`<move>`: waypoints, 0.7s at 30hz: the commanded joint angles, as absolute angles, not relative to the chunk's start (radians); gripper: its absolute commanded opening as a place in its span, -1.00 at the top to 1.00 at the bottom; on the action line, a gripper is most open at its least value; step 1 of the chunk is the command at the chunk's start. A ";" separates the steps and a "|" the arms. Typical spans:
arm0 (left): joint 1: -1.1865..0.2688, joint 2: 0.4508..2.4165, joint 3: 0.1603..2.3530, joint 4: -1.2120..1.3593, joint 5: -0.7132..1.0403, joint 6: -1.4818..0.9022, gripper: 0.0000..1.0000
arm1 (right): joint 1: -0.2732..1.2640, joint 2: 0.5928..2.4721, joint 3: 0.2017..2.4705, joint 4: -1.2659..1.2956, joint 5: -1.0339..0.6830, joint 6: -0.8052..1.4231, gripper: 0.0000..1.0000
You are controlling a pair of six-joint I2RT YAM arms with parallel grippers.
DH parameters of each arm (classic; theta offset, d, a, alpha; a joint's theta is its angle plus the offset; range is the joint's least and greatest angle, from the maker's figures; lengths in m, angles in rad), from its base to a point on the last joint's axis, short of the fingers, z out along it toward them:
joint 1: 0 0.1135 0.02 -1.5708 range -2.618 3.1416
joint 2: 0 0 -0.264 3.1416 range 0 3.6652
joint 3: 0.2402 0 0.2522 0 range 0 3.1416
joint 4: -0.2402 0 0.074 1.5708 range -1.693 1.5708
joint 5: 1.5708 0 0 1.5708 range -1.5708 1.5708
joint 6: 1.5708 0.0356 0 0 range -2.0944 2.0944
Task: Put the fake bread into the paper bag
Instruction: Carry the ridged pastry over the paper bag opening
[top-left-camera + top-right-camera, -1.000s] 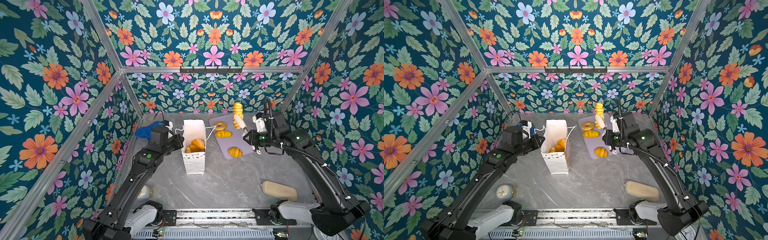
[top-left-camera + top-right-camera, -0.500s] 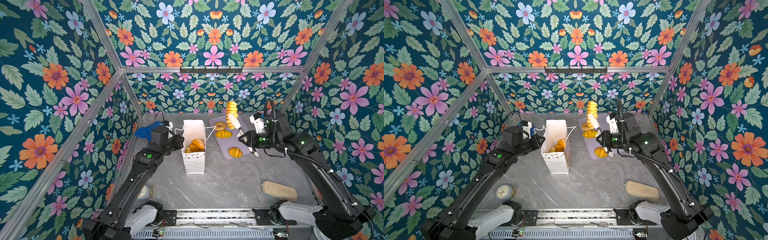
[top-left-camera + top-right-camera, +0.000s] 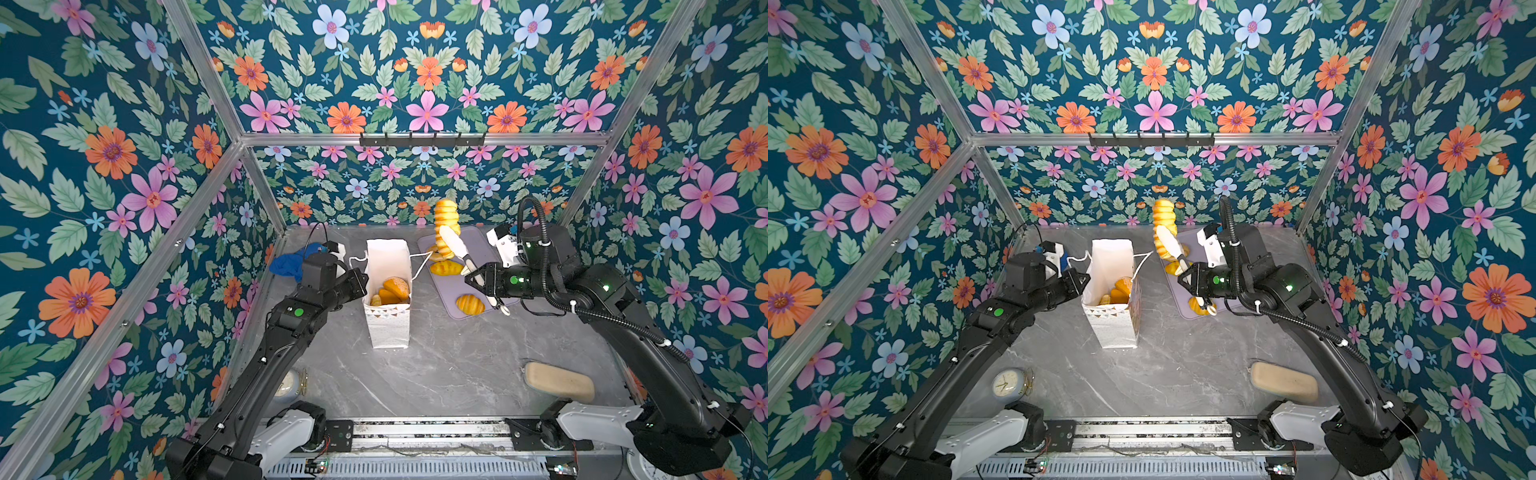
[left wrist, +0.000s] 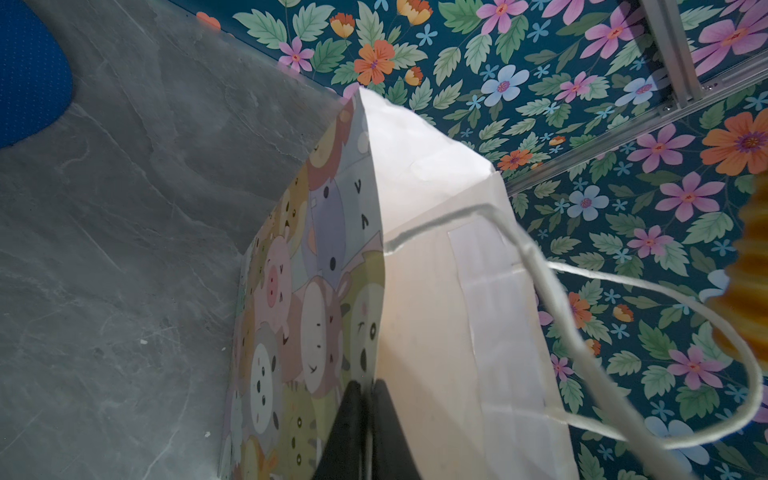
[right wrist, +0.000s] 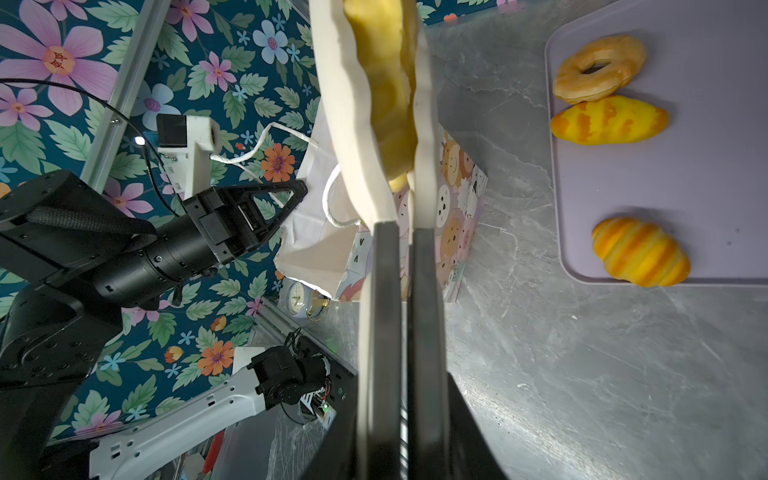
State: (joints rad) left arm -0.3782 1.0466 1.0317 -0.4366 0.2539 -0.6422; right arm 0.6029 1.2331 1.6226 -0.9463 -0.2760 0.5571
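Seven pieces of bread (image 3: 397,286) in sight, one bag (image 3: 388,332), one tray (image 5: 706,166) — and three stray singles.
Bread: three pieces show inside the bag, just off the table's (image 3: 436,374) centre toward 11 o'clock, and whether more lie beneath cannot be told; three lie on the tray at 1 o'clock — one bagel (image 5: 598,68), one striped loaf (image 5: 609,124), one croissant (image 5: 640,251); one ridged loaf (image 3: 445,210) hangs above the tray's 12 o'clock end. Singles: one oblong (image 3: 559,382) at 4 o'clock, one clock (image 3: 1008,384) at 8 o'clock, one cloth (image 3: 286,264) at 10 o'clock.

Open tabletop (image 3: 424,303) strip between paper bag (image 3: 388,328) and lilac tray (image 3: 451,287), left claw (image 3: 364,280) at the bag's rim.
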 commanded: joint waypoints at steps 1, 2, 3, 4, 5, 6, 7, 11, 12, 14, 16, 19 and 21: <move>-0.378 1.045 1.029 -0.414 0.255 -0.642 0.80 | 0.615 1.234 1.634 -0.901 -0.265 0.572 0.61; -0.378 1.046 1.029 -0.413 0.255 -0.643 0.80 | 0.618 1.235 1.638 -0.899 -0.265 0.573 0.61; -0.378 1.046 1.029 -0.413 0.254 -0.643 0.80 | 0.626 1.236 1.641 -0.900 -0.264 0.574 0.61; -0.378 1.046 1.029 -0.411 0.255 -0.644 0.80 | 0.633 1.238 1.644 -0.900 -0.263 0.575 0.61; -0.379 1.046 1.031 -0.412 0.255 -0.644 0.80 | 0.643 1.241 1.648 -0.900 -0.257 0.575 0.61; -0.378 1.046 1.031 -0.412 0.255 -0.646 0.80 | 0.654 1.244 1.653 -0.899 -0.252 0.575 0.61; -0.378 1.046 1.030 -0.411 0.255 -0.645 0.80 | 0.668 1.249 1.656 -0.900 -0.246 0.577 0.61; -0.379 1.046 1.029 -0.411 0.255 -0.647 0.80 | 0.714 1.273 1.676 -0.897 -0.229 0.579 0.61; -0.379 1.044 1.029 -0.411 0.254 -0.649 0.80 | 0.724 1.280 1.679 -0.896 -0.228 0.581 0.60; -0.380 1.043 1.028 -0.411 0.254 -0.649 0.80 | 0.746 1.295 1.692 -0.897 -0.215 0.581 0.61; -0.379 1.040 1.026 -0.411 0.253 -0.649 0.80 | 0.767 1.307 1.702 -0.897 -0.206 0.584 0.60; -0.379 1.040 1.026 -0.411 0.250 -0.649 0.80 | 0.805 1.328 1.734 -0.901 -0.193 0.586 0.61; -0.379 1.038 1.025 -0.412 0.251 -0.648 0.80 | 0.839 1.339 1.766 -0.918 -0.154 0.577 0.60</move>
